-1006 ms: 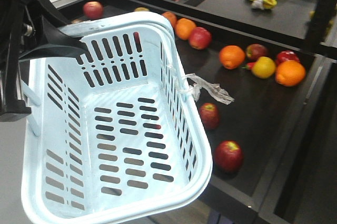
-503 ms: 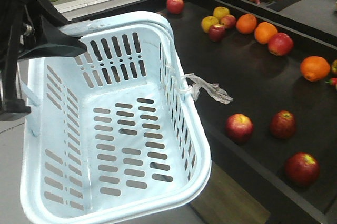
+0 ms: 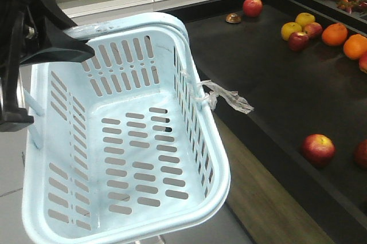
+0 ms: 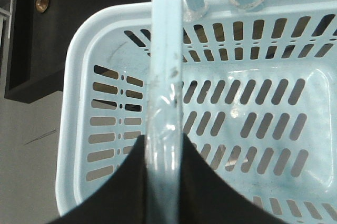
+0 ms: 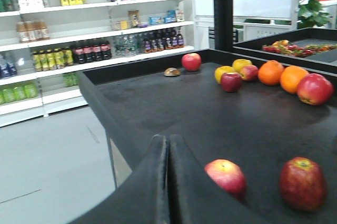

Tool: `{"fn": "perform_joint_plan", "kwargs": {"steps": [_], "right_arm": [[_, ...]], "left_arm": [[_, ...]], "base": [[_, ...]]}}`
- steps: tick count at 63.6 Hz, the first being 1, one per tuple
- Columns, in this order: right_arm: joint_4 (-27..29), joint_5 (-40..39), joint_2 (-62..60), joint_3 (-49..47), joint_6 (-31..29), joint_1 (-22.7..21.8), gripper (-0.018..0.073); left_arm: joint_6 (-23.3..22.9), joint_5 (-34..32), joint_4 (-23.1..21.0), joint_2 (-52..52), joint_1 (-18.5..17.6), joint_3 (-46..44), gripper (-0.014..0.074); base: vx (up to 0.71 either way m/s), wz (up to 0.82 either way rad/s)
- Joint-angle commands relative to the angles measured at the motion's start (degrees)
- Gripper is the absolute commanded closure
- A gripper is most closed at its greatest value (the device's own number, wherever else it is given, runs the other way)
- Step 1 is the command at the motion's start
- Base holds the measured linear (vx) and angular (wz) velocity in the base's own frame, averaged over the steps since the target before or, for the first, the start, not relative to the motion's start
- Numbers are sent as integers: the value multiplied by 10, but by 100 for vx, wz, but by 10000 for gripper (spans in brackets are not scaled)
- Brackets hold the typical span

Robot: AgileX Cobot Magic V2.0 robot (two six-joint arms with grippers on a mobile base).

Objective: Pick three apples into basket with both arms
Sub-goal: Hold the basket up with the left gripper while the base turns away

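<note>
Stood in a shop aisle, on grey floor, with white shelves of bottles behind the black table. Counted one basket, pale blue and slotted, hung over the floor beside the black table's long near edge.

Held its handle in the left gripper, with both black fingers clamped against the bar from either side and the basket's body directly below them. Saw one clear plastic scrap tied to the rim on the side facing the black table.

Counted six red apples on the black table in the right wrist view:
- one alone at the far left end, beside a small brown object;
- two in the far cluster;
- one large at the cluster's right end;
- two close to the near edge.

Counted two yellow apples and two oranges in that same cluster.

Hovered the right gripper at the black table's near edge, with fingers pressed together down to a thin seam and nothing between them. Found the closest red apple just right of those fingertips without touching them, and the other near-edge apple further right again.
</note>
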Motion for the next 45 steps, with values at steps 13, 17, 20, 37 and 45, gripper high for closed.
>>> {"fn": "perform_joint_plan", "kwargs": {"steps": [13, 17, 20, 37, 45], "right_arm": [[-6, -43, -6, 8, 1, -4, 568], [-6, -43, -6, 8, 1, -4, 568], [-6, -43, -6, 8, 1, -4, 568], [-6, -43, -6, 8, 1, -4, 568], [-6, -43, -6, 8, 1, -4, 568]], "left_arm": [[-7, -28, -1, -14, -2, -19, 603], [-7, -28, -1, -14, -2, -19, 603], [-7, -28, -1, -14, -2, -19, 603], [-7, -28, -1, -14, -2, -19, 603], [-7, -28, -1, -14, -2, -19, 603]], "base": [[-3, 24], [-2, 23], [-2, 24], [-2, 25], [0, 20]]}}
